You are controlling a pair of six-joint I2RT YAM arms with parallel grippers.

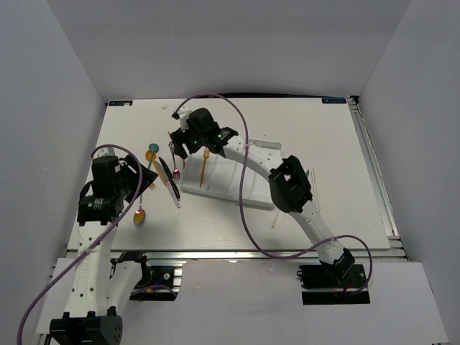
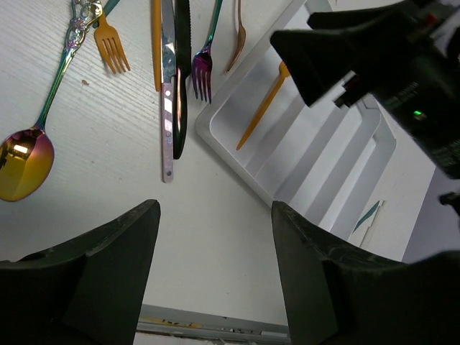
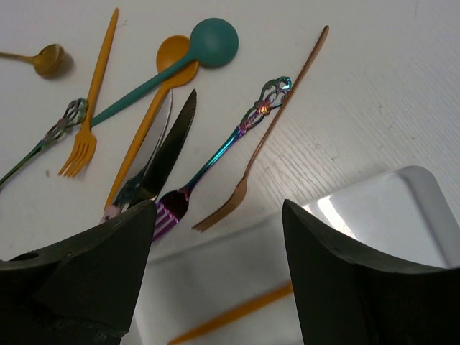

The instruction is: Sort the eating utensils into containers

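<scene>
White walls enclosed a white table (image 1: 316, 136). The tray (image 1: 253, 195) sat near the table's middle, its 4 long compartments running side by side. 1 orange utensil (image 2: 260, 111) lay lengthwise in the compartment nearest the loose cutlery. Its far end was hidden under the right claw (image 1: 183, 147), so its type could not be told.

The remaining cutlery lay on the table, mostly left of the tray:
- A teal spoon (image 3: 208, 43) and an orange spoon (image 3: 171, 56) had their bowls touching and their handles crossed.
- An orange fork (image 3: 88, 136) lay left of them, touching the teal spoon's handle.
- A small gold spoon (image 3: 44, 59) lay further left.
- 2 knives, a black knife (image 3: 174, 147) and a silver knife (image 3: 149, 154), lay side by side and touching.
- An iridescent fork (image 3: 215, 158) with an ornate handle lay right of the knives, its purple tines just beside the tray's rim.
- A copper fork (image 3: 267, 133) lay close along it, tines toward the tray.
- An iridescent spoon (image 2: 25, 154) lay nearest the table's front edge, well apart from the tray.
- A thin pale stick (image 1: 274, 219) lay off the tray's near right corner.

The right claw hovered over the tray's far left corner. In the right wrist view its fingers (image 3: 93, 277) stood wide apart with nothing between them.

The left claw (image 1: 144, 180) hung above the table at the left side of the loose cutlery. In the left wrist view its fingers (image 2: 118, 277) were likewise spread wide, gripping nothing and touching no utensil.
</scene>
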